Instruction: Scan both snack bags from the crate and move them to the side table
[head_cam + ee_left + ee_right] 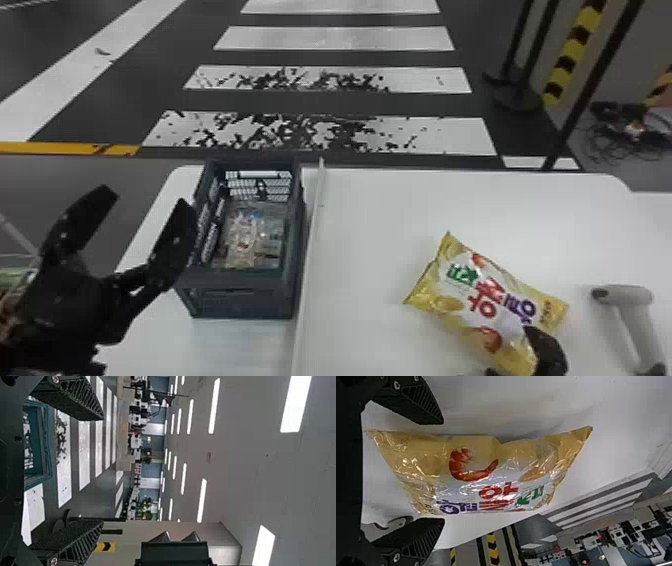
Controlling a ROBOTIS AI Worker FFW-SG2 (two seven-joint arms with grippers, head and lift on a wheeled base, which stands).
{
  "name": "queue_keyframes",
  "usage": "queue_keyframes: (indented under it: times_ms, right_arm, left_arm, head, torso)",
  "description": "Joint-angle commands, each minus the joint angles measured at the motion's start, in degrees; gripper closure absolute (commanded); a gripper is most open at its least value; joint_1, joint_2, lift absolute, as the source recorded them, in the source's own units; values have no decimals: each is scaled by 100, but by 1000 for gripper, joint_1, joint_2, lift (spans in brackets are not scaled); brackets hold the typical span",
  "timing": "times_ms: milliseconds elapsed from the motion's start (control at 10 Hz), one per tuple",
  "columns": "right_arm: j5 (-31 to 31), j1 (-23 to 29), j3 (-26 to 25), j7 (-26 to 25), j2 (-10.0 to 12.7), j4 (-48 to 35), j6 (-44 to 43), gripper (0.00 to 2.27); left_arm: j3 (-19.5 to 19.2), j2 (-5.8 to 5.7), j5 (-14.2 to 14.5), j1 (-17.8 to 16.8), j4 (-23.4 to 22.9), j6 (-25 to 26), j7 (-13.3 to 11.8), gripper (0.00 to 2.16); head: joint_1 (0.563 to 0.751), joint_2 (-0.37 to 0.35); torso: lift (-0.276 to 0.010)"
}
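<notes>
Over the right part of the white table, my right gripper [515, 352] is at the near end of a yellow and white snack bag [480, 300]. In the right wrist view the same bag [474, 471] lies between the spread fingers of my right gripper [441, 471], with a gap beside the upper finger. My left gripper [146, 196] stands open and holds nothing, just left of the dark crate [240, 295]. Clear, crinkled packaging [245, 240] lies inside the crate. In the left wrist view, my left gripper [102, 470] has its fingers wide apart, higher than the crate's rim [46, 447].
A grey handheld scanner [625, 296] lies at the right of the white table [370, 240]. A pale raised strip [312, 240] runs along the table just right of the crate. Black posts [590, 90] stand on the floor beyond the table.
</notes>
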State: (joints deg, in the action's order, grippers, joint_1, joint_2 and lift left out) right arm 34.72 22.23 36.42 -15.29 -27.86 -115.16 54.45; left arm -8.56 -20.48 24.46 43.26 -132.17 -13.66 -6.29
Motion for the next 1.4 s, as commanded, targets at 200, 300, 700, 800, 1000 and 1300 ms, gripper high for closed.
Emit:
queue_keyframes:
  times_ms: [200, 300, 700, 800, 1000, 1300]
  right_arm:
    - [-71, -149, 6, 97, -35, 301, -17, 454]
    - [-53, -175, 6, 220, -35, 310, 88, 927]
    - [26, 80, -161, 202, -79, 160, -931, 2240]
    - [-106, 150, -240, 158, -88, 46, -1072, 2240]
    - [-730, 422, -680, 299, -123, -525, -1353, 2240]
    - [-2769, 616, -2288, 1432, 141, -1659, -439, 2240]
  left_arm:
    - [-14, 0, 33, -1, 7, -27, -39, 70]
    - [-14, 0, 42, -1, 16, -27, -65, 70]
    - [-23, 9, 138, -10, 51, -44, -162, 70]
    - [-23, 9, 147, -19, 68, -44, -170, 70]
    - [-32, 9, 156, -19, 112, -44, -179, 70]
    - [-14, 9, 173, -89, 209, -44, -214, 70]
  head:
    - [695, 40]
    - [695, 37]
    - [695, 40]
    - [695, 52]
    - [695, 88]
    - [695, 96]
  torso:
    - [-95]
    - [-95]
    - [-95]
    - [-95]
    - [-95]
    - [-95]
